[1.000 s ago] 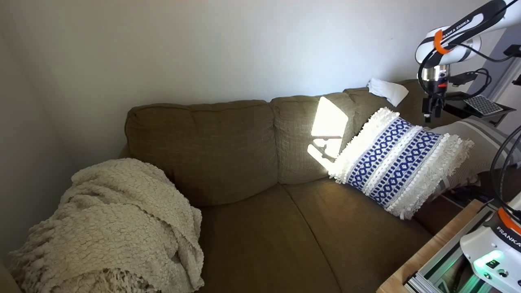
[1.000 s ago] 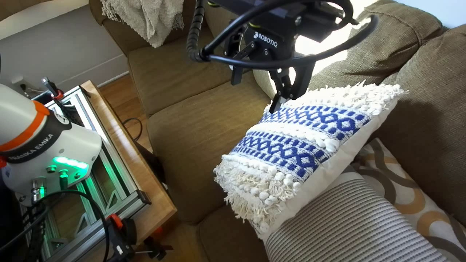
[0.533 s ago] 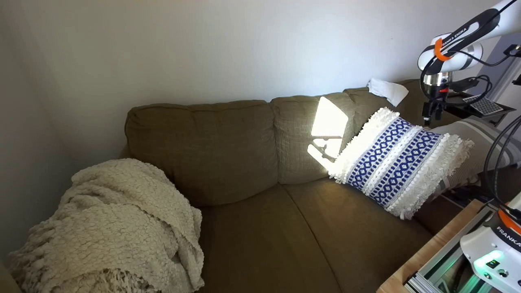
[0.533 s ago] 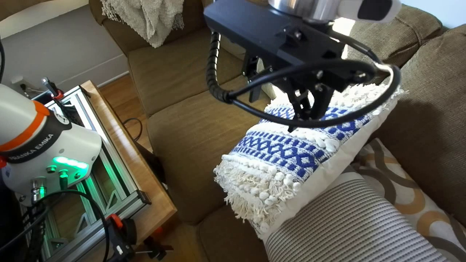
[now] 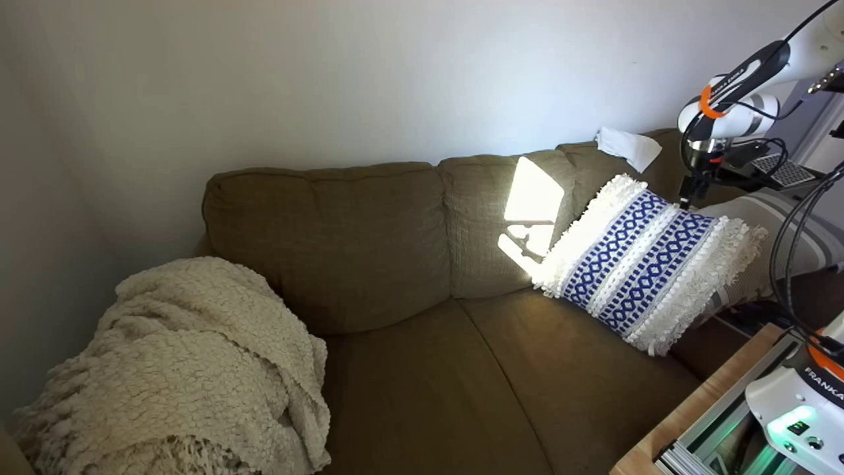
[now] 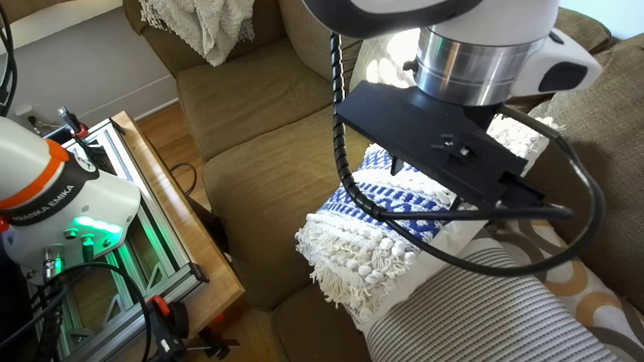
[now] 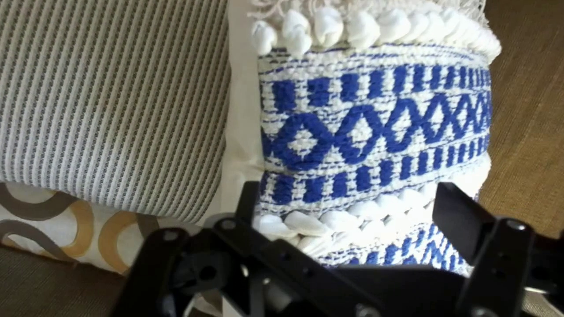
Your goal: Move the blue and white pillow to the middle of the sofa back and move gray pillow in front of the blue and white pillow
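Note:
The blue and white pillow leans on the right part of the sofa seat, tilted; it also shows in an exterior view and the wrist view. The gray pillow, finely ribbed, lies against its side; it also shows in the wrist view and an exterior view. The sofa back is brown cushions along the wall. My gripper is open above the patterned pillow, its fingers spread across a small part of the pillow's width. In an exterior view the fingers are largely hidden. Contact cannot be told.
A pillow with ring pattern lies behind the gray pillow. A cream blanket covers the sofa's left end. A white cloth lies on the sofa back's top. The robot's wooden table stands before the sofa.
My gripper has come down toward the patterned pillow and shifted over it, toward the gray pillow's side. It has also turned somewhat. The pillows have not moved.

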